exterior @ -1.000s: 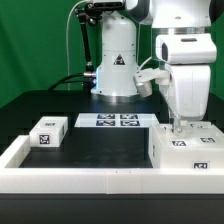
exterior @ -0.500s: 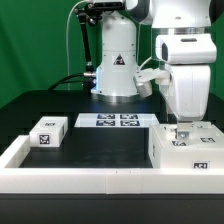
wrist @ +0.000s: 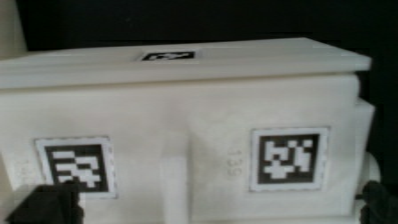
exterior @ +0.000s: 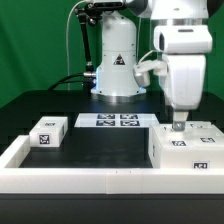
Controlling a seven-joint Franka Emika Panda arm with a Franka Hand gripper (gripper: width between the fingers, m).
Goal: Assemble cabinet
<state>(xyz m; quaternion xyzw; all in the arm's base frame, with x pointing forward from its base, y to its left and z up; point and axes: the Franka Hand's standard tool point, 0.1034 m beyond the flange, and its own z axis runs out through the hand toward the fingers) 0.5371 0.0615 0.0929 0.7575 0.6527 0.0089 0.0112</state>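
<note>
Nearest the camera, the rail (exterior: 80,178) runs low along the front of the desk (exterior: 110,150). The cabinet (exterior: 185,150) sits just behind it at the exterior view's right, seemingly touching it. The hand (exterior: 179,124) hangs straight above the cabinet's top, close but apart from it. On the wrist view the cabinet (wrist: 196,110) fills the frame, its tags (wrist: 290,158) sharp, and the dark fingertips (wrist: 45,205) stand wide at either side. So the hand (wrist: 210,205) is spread and carries nothing.

This box looks like stiff, hollow plastic: light for its bulk, not fragile, but smooth, so it may slip or twist in a pinch. I judge the whole body too broad to span. A thin wall or top edge near the middle is the better hold, or else a flat push.

Well apart from the cabinet, toward the exterior view's left, rests a small block (exterior: 47,133). Beyond the cabinet and leftward lies the marker board (exterior: 117,121). Farther back stands the arm's base (exterior: 115,70).
</note>
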